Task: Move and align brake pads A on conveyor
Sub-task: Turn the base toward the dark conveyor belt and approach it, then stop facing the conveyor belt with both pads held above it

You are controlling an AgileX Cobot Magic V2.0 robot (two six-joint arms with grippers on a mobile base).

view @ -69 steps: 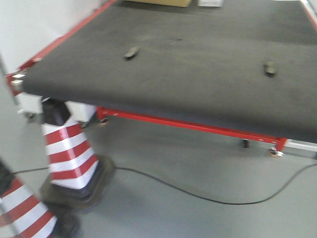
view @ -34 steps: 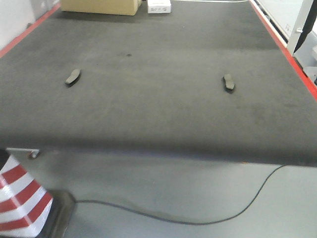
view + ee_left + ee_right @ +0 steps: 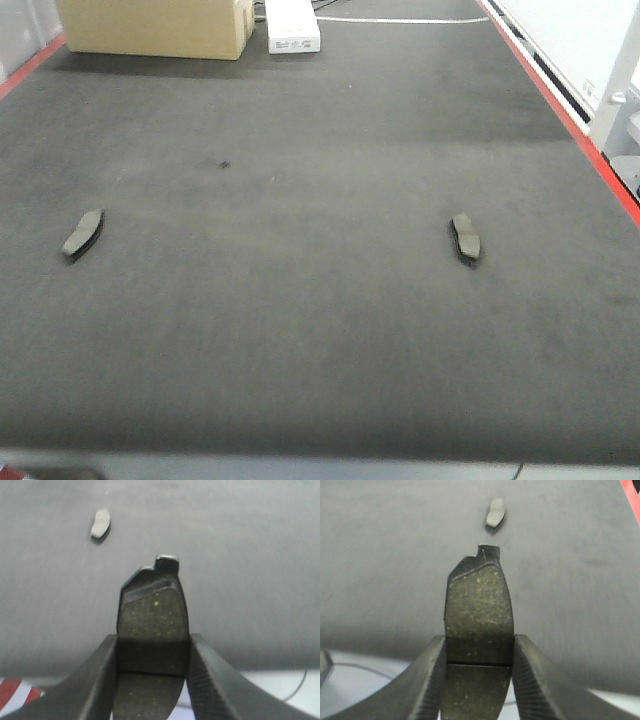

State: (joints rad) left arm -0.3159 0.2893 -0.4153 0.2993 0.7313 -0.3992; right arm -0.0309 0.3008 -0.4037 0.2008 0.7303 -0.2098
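Wide matte charcoal-grey conveyor belt (image 3: 320,330) with a red strip along its edge, filling the front view. Two small flat dark-grey brake pads already lying on it, well apart: one at the left (image 3: 82,232), one at the right (image 3: 465,238), each angled slightly differently.

Left black gripper (image 3: 152,675) closed from both sides on a third brake pad (image 3: 152,625), speckled friction face up, black backing-plate tab pointing forward, held above the belt's near edge. Right black gripper (image 3: 479,680) clamped the same way on a fourth pad (image 3: 479,615). Ahead of each held pad, one of the lying pads in view on the belt.

Likely step: moving up to the belt with both pads held ready for placing. To do well: lowering flat until the backing plate meets the belt before releasing, long axis matched to the lying pads (which themselves look in need of straightening).

Tan cardboard box (image 3: 155,27) and flat white box (image 3: 290,25) at the far end; contents not visible.
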